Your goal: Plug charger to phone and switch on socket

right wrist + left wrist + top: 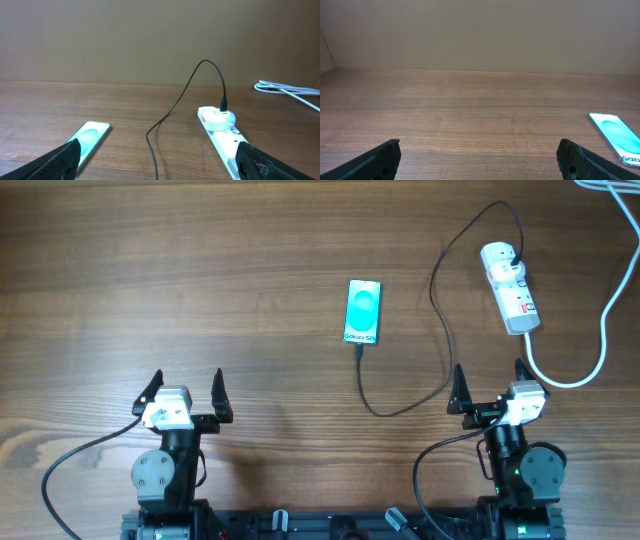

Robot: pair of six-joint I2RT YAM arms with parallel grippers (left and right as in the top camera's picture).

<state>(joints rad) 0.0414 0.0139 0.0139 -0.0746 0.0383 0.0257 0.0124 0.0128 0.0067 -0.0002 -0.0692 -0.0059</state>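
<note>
Teal-screened phone (363,311) is laid flat on table (150,260).
Black charger (432,290) is run from phone's edge to white socket (512,295); left gripper (187,380), right gripper (489,375) are seen released.

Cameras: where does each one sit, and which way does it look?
Overhead: above the table, looking straight down at left gripper, right gripper, phone, charger, socket.
Left wrist: on the left arm, looking low across the table; its fingers fill the bottom corners.
Right wrist: on the right arm, facing the socket; its fingers show too.
Shared: all see the phone.
</note>
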